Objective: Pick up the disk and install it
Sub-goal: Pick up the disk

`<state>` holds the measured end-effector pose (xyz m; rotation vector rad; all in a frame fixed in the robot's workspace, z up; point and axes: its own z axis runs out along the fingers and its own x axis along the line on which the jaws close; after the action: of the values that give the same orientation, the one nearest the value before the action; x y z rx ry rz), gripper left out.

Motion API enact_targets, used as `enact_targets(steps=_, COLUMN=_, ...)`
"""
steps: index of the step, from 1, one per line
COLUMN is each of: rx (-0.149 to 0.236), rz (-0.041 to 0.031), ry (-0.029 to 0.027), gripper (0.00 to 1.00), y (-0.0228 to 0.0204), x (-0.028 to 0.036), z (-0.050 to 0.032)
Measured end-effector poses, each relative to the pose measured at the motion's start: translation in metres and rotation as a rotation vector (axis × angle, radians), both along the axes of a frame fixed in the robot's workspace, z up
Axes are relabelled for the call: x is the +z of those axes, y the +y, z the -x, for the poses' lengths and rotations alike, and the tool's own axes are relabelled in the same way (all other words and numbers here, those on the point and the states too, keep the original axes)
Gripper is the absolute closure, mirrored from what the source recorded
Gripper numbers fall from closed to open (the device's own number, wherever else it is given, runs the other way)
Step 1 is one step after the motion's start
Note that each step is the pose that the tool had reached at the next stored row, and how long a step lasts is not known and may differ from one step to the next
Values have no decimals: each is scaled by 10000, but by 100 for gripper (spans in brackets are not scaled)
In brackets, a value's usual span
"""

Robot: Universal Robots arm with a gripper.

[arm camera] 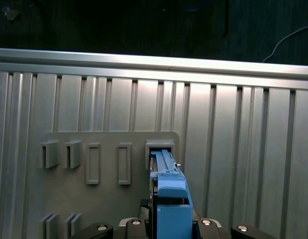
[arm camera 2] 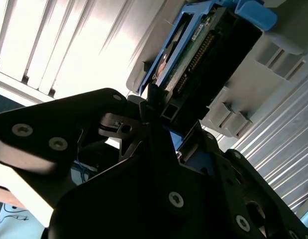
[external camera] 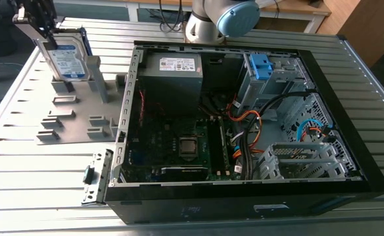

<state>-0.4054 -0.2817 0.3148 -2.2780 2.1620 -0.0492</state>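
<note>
The disk [external camera: 67, 58], silver-grey with a white and blue label and a blue frame, stands upright at the grey fixture plate [external camera: 70, 120] near the exterior view's upper left. My gripper [external camera: 43, 35] sits on its top edge and looks shut on it. In the first wrist view the disk [arm camera: 169, 191] appears edge-on, reaching down into a slot of the plate [arm camera: 109, 199], with the gripper [arm camera: 171, 221] flanking it. In the second wrist view the black fingers [arm camera 2: 144, 124] clasp the near end of the disk [arm camera 2: 193, 55].
An open computer case [external camera: 349, 162] lies to the exterior view's right of the plate, with a grey power supply [external camera: 172, 73], a blue bracket [external camera: 260, 66] at a drive bay, and cables. The arm's base [external camera: 221, 19] stands behind it. The slatted table's edge [arm camera: 144, 59] runs past the plate.
</note>
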Motion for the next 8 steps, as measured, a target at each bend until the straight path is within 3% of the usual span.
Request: enact_targets(steps=8, rx=0, rz=-3, ry=-1, gripper=64, y=0, x=63, z=0)
